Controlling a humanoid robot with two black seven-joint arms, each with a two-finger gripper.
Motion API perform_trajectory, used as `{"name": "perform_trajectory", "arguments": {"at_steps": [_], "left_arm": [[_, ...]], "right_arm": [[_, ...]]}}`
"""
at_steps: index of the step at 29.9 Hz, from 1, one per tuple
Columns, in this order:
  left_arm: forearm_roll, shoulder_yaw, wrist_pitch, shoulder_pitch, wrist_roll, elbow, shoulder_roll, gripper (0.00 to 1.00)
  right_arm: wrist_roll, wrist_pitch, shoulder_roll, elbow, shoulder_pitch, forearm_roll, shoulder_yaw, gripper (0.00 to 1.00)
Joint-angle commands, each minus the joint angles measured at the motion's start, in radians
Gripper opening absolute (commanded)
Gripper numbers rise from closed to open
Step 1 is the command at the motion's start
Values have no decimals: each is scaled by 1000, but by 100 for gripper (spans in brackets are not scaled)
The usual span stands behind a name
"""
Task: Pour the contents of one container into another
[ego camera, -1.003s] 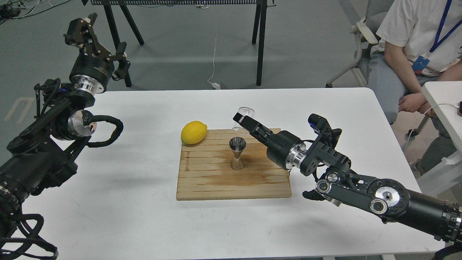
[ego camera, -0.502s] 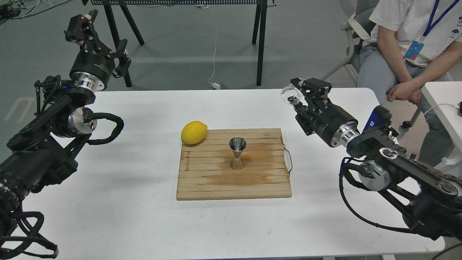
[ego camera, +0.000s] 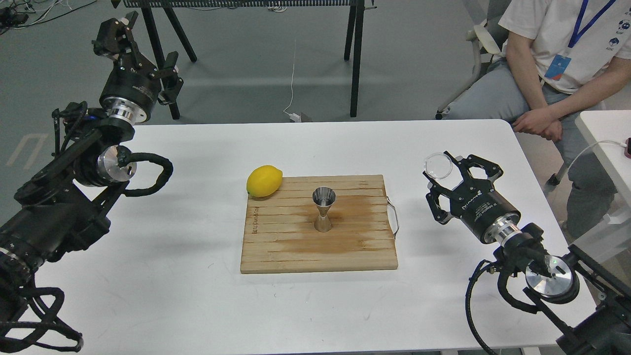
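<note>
Beyond my white table (ego camera: 172, 296) lies grey floor (ego camera: 246, 64). A black-legged stand (ego camera: 356, 59) rises past the table's far edge, a white cable (ego camera: 294, 69) trailing beside it. Off the far right corner a person (ego camera: 557, 59) sits on a chair (ego camera: 480, 42), beside another white table (ego camera: 599, 133).

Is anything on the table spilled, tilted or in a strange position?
A darker, wet-looking patch stains the wooden cutting board around the upright steel jigger. The small clear cup is held in the right gripper.
</note>
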Motion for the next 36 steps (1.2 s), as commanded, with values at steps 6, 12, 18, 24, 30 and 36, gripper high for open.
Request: {"name": "perform_trajectory", "arguments": {"at_steps": [6,12,18,24,30,36], "left_arm": [[1,3,-1,0,2,0,-1,100],[8,6,-1,0,2,0,-1,100],[9,15,-5,0,6,0,1,100],[9,15,-7,2,5,0,-1,100],[9,15,-5,3,3,0,-4,100],[11,18,-5,5,5,0,-7,100]], "right_arm": [[-4,121,9,-135,-51,143,18,31],[-8,124,26,-157,-55,246,17,31],[-63,214,100,-360,-39,254,20,31],[-79,223,130,-456,27,255,21,31],[-80,214,135,-486,52,286,49,31],[-82,216,170,-528,73,306,60,31]]}}
